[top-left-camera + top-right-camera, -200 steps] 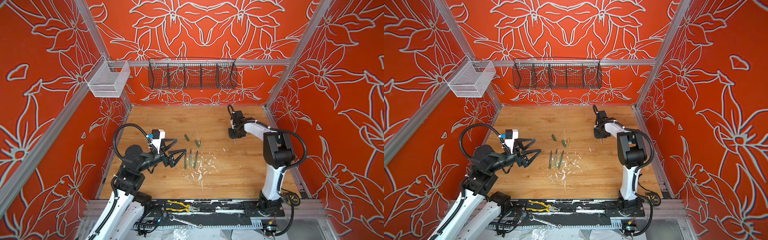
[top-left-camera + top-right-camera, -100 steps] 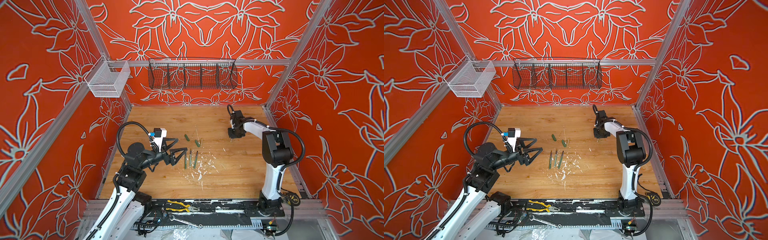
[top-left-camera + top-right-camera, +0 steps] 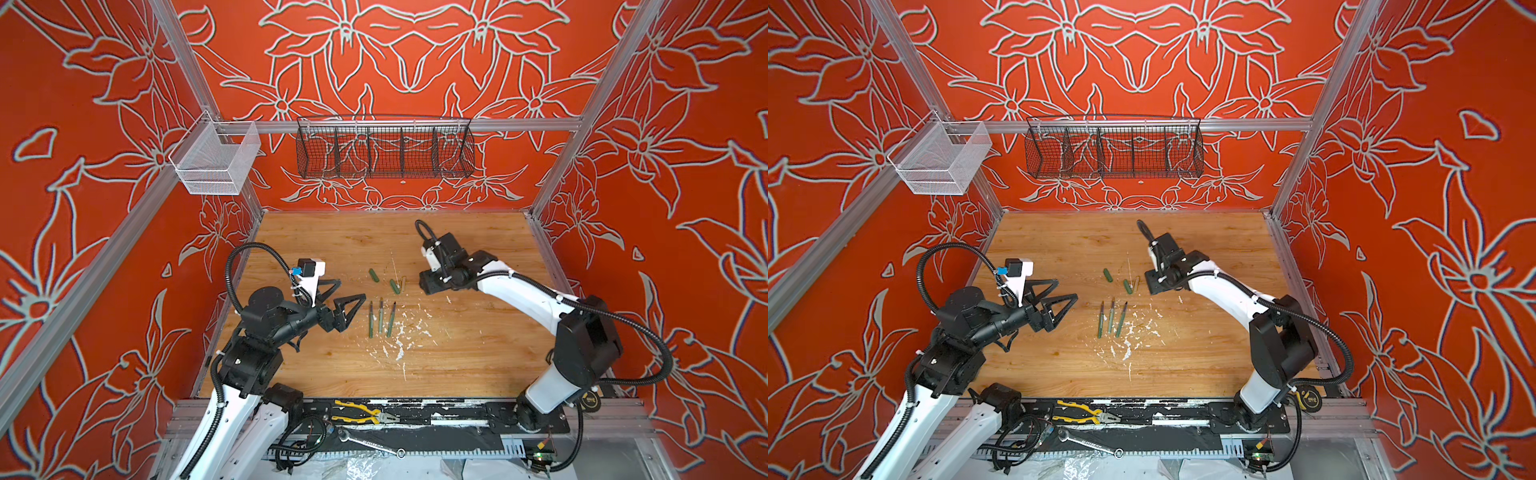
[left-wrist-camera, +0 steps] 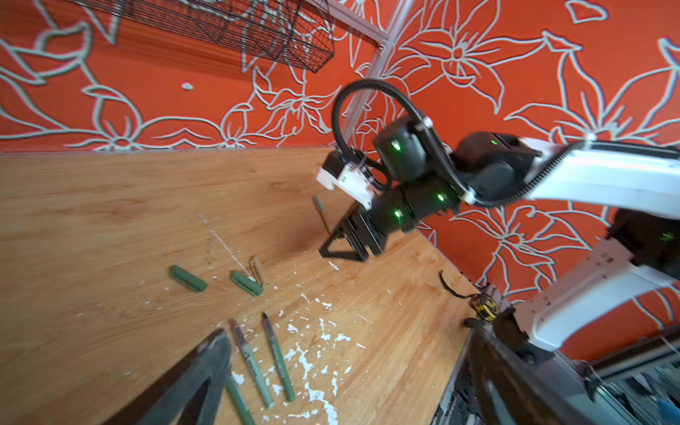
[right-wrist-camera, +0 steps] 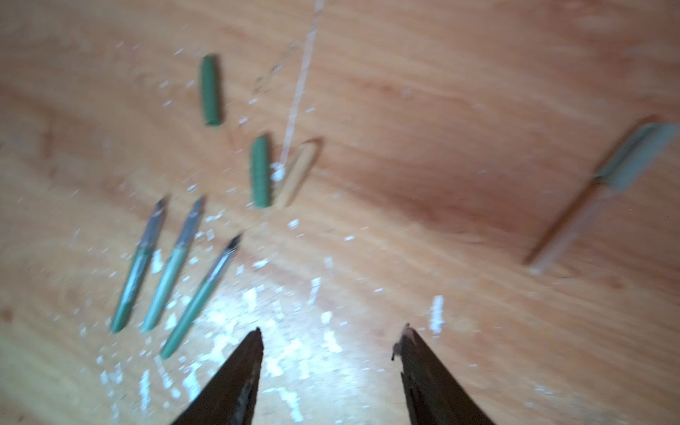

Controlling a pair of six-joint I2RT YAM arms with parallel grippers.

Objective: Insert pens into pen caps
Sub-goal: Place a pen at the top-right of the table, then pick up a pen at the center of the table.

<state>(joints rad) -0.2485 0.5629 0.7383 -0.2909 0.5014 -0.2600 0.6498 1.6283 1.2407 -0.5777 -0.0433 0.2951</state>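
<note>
Left fingers gape wide and empty just beside the three green pens. Right fingers stand parted, gripping nothing, beyond those pens' tips, like the three loose caps; the tan pen shows farther off, blurred.

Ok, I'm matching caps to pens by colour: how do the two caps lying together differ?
The green cap is dark green; the tan cap beside it is pale tan. The green cap looks slightly thicker than the tan cap. The green cap and tan cap lie at different angles, forming a V. Both lie flat on the table, empty.
</note>
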